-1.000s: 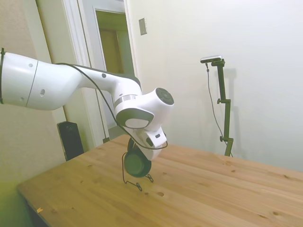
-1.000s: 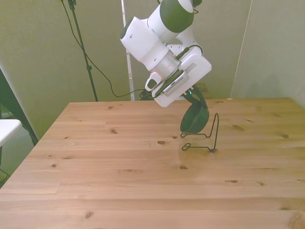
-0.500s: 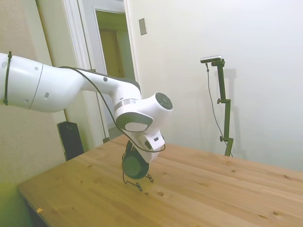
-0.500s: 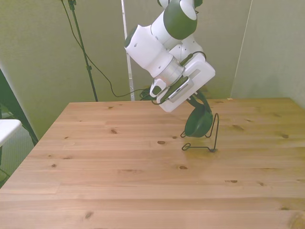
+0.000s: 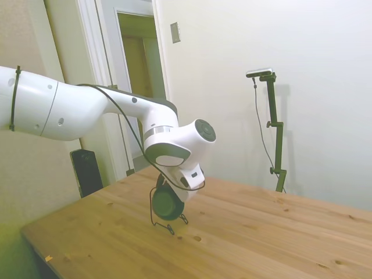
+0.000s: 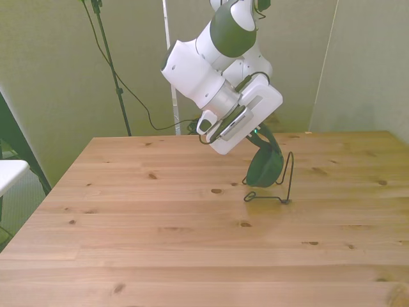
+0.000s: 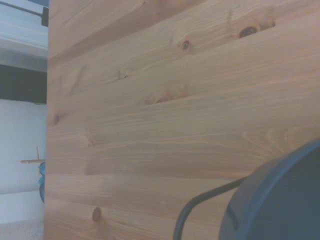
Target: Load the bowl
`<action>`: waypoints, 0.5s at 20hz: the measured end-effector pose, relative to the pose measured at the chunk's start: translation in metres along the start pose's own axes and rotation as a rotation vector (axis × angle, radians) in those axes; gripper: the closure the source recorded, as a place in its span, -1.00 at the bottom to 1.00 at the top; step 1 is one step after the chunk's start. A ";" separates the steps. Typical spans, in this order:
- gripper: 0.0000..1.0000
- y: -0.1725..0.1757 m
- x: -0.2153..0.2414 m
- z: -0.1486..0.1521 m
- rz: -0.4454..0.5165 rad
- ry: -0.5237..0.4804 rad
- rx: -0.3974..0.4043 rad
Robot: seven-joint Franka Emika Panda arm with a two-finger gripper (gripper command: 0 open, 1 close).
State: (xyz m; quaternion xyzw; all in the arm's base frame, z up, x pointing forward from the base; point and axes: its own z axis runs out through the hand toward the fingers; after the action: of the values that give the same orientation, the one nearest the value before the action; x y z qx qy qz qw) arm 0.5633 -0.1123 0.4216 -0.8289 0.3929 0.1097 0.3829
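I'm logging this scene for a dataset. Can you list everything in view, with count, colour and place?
Small round dark green plastic-looking bowl: one, dark green, held on edge at the wire rack, under the claw.
Thin black wire rack: one, black, on the table toward the front view's right.
Wooden table: one, light pine with knots, filling the foreground.
Doorway: one, white-framed, behind the table in the side view.
White Franka arm: one, white, reaching over the table.
Claw: one, at the bowl's upper rim; fingers hidden.
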 end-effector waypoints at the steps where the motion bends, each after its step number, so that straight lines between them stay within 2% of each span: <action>1: 1.00 0.001 0.001 0.003 0.004 -0.005 0.001; 10: 1.00 -0.001 0.002 0.011 0.008 -0.021 0.009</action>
State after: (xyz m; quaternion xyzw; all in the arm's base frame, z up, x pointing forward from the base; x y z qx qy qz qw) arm 0.5662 -0.1051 0.4136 -0.8243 0.3929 0.1180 0.3902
